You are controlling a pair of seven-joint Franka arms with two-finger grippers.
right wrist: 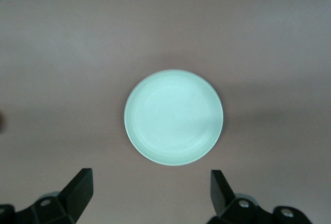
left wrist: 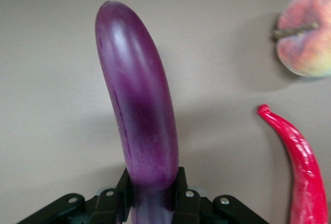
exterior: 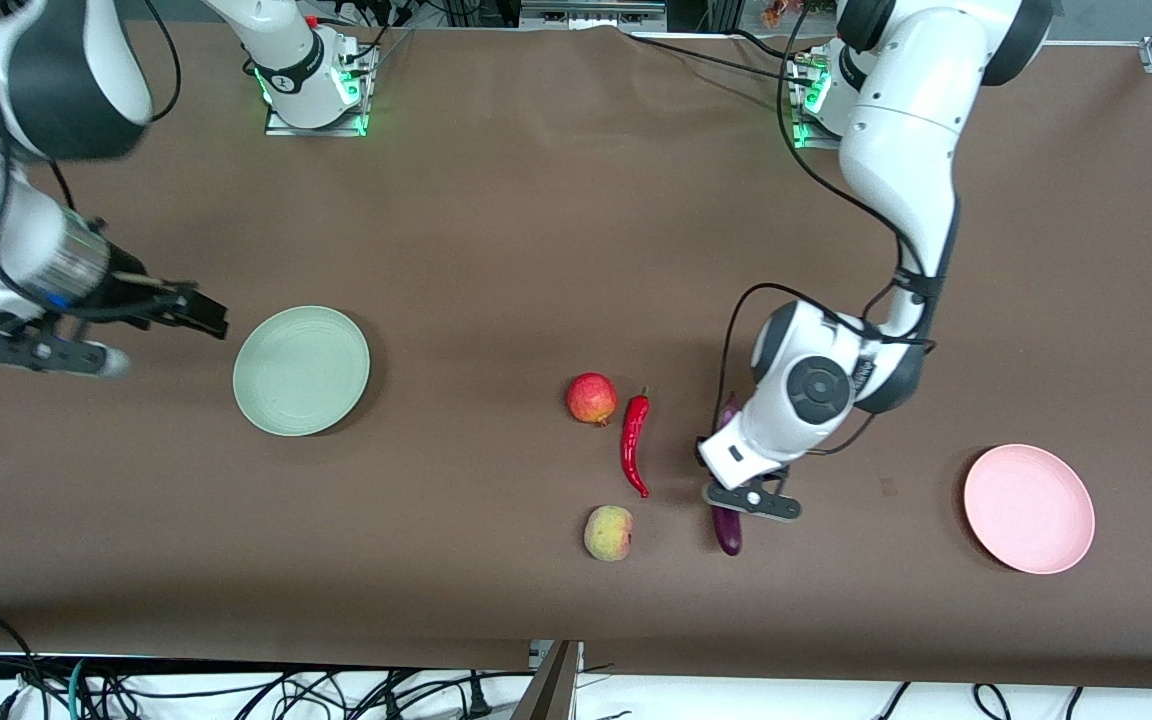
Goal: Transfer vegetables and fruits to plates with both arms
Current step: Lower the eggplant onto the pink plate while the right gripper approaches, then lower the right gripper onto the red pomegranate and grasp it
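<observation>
Front view: the left gripper (exterior: 736, 497) is down over the eggplant (exterior: 728, 532), which it holds just above the brown table (exterior: 536, 230) between the chili (exterior: 634, 442) and the pink plate (exterior: 1029, 508); only the ends of the eggplant show past the wrist. The pomegranate (exterior: 591, 398) lies just beside the chili's stem, the peach (exterior: 608, 532) nearer the camera. The right gripper (exterior: 198, 311) hangs beside the green plate (exterior: 302, 370) at the right arm's end of the table. Both plates hold nothing.

Left wrist view: the fingers (left wrist: 178, 195) are clamped on the eggplant (left wrist: 139, 115) near its middle, an end jutting free on each side. Its glossy, rounded skin looks slippery and the body probably firm but light; held this near the middle it should hardly droop or twist, so the mid-length hold across the narrow width should be steady. The chili (left wrist: 302, 167) and peach (left wrist: 306, 35) lie close by.

Right wrist view: the fingers (right wrist: 78, 190) stand wide apart and carry nothing, with the green plate (right wrist: 174, 116) ahead of them
</observation>
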